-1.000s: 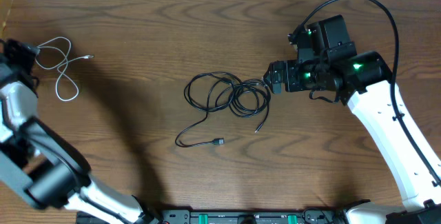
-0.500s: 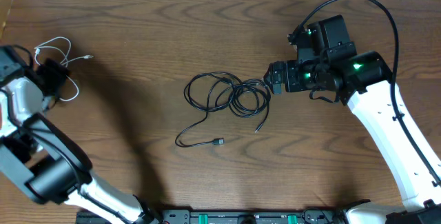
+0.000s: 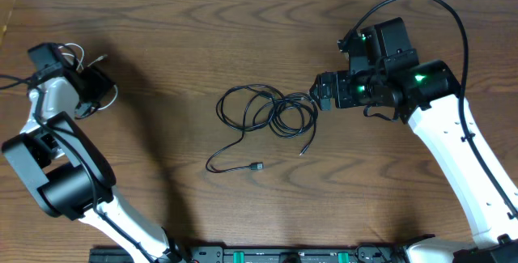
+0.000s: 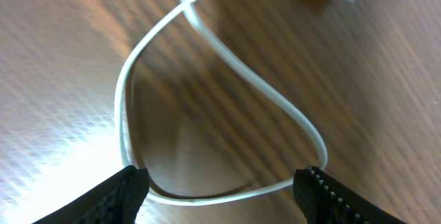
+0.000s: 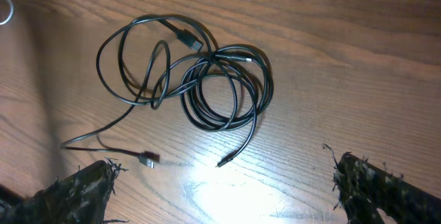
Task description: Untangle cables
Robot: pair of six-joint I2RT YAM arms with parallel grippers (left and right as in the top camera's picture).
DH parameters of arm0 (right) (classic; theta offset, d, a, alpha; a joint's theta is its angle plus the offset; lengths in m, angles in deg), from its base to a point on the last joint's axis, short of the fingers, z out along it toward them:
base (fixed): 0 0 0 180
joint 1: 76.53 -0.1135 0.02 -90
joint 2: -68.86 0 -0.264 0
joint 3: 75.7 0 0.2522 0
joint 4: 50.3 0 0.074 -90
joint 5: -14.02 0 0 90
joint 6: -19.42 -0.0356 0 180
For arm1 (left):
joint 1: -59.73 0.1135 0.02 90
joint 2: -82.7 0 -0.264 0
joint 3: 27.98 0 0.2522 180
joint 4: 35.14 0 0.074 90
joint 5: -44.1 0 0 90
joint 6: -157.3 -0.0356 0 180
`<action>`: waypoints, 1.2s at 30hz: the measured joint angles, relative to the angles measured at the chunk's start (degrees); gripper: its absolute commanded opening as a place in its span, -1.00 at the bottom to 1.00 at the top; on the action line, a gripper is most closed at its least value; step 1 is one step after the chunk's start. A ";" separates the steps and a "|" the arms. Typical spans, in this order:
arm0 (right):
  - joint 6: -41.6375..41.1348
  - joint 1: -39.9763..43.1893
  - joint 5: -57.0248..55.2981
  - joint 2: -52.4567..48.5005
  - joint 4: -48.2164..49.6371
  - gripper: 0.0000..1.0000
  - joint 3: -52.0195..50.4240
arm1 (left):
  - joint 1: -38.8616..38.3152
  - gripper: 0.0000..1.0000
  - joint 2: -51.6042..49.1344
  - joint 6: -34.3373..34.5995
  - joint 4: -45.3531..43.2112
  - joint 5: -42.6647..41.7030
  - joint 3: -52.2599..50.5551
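Observation:
Two black cables (image 3: pixel 278 101) lie tangled in loops at the table's middle. In the right wrist view the black cables (image 5: pixel 207 60) show a USB plug (image 5: pixel 146 159) and a thin plug end (image 5: pixel 224 162) lying free. My right gripper (image 3: pixel 324 95) hovers just right of the tangle, open and empty (image 5: pixel 227 196). The white cable (image 3: pixel 100 57) lies at the far left, mostly hidden under my left gripper (image 3: pixel 93 93). In the left wrist view the white cable (image 4: pixel 197 200) curves across the gap of the open left gripper (image 4: pixel 222 179), touching neither finger that I can see.
The wooden table (image 3: pixel 178 28) stretches all round the cables. Its far edge meets a white wall at the top. A black rail (image 3: pixel 275 255) runs along the near edge. The right arm's thick black lead (image 3: pixel 453 12) arcs above it.
My left arm has swung from the left edge up and rightward to sit over the white cable, and its jaws have narrowed somewhat. The right arm and the black cables have not moved.

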 measured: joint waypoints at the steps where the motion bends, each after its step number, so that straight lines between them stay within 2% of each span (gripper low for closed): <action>1: 0.00 0.00 0.02 0.00 -0.02 0.98 0.00 | -0.52 0.46 0.00 0.59 -0.26 -0.13 0.00; 13: 0.00 0.00 0.02 0.00 -0.81 0.99 0.00 | -6.69 0.49 0.00 5.66 -11.04 -6.27 0.00; 14: 0.00 0.00 0.00 0.00 -0.81 0.98 0.00 | -7.30 0.57 0.00 5.62 -11.61 -6.38 0.00; 22: 0.00 0.00 0.00 0.00 -1.68 0.98 0.00 | -8.90 0.57 0.46 2.32 -11.30 -3.43 0.00; 27: 0.00 0.00 0.00 0.00 -1.20 0.99 0.00 | -8.83 0.59 0.92 1.70 -18.64 -7.04 -0.02; 30: 0.00 0.00 -0.02 0.00 -1.68 0.99 0.00 | -9.40 0.92 1.03 3.08 -25.22 -11.91 0.04; 36: 0.00 0.00 0.00 -0.02 -2.80 0.99 0.00 | -11.15 0.98 1.20 6.08 -25.94 -14.95 0.15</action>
